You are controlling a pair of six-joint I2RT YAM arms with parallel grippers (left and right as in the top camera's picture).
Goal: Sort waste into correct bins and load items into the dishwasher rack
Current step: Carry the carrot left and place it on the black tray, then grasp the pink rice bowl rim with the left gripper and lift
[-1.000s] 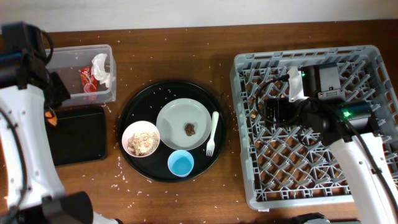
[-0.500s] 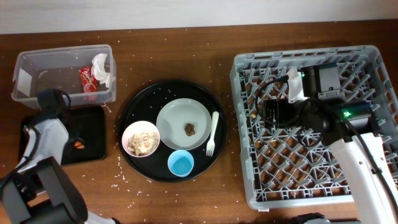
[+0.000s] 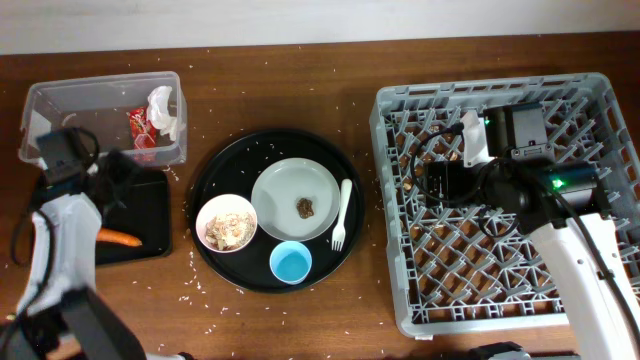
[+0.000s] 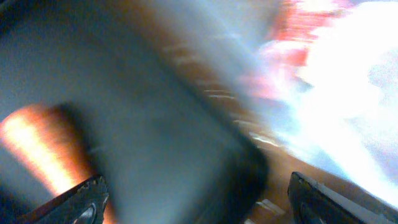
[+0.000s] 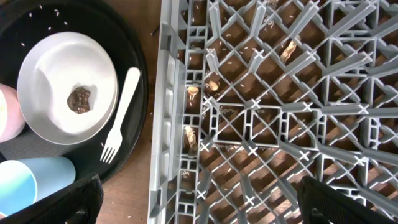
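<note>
Box [image 3: 95,115] far left, wrapper [image 3: 140,130] and tissue [image 3: 163,112] held inside; tray [image 3: 145,210] before it, carrot [image 3: 118,238] laid within. Round tray [image 3: 290,143] centre, with plate [image 3: 285,190], bowl [image 3: 227,223], cup [image 3: 291,263], fork [image 3: 342,213] set on it. Rack [image 3: 500,290] right.

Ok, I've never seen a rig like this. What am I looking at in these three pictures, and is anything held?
Two robot arms work at a wooden table. One picture looks straight down; the other two come from cameras on the wrists. The left end effector hovers by the shallow black tray, where a carrot lies; its view is blurred. The right end effector hangs over the grey rack. Both look open and empty. A round black tray carries a plate, a bowl, a blue cup and a fork. The clear box holds a red wrapper and a tissue.
</note>
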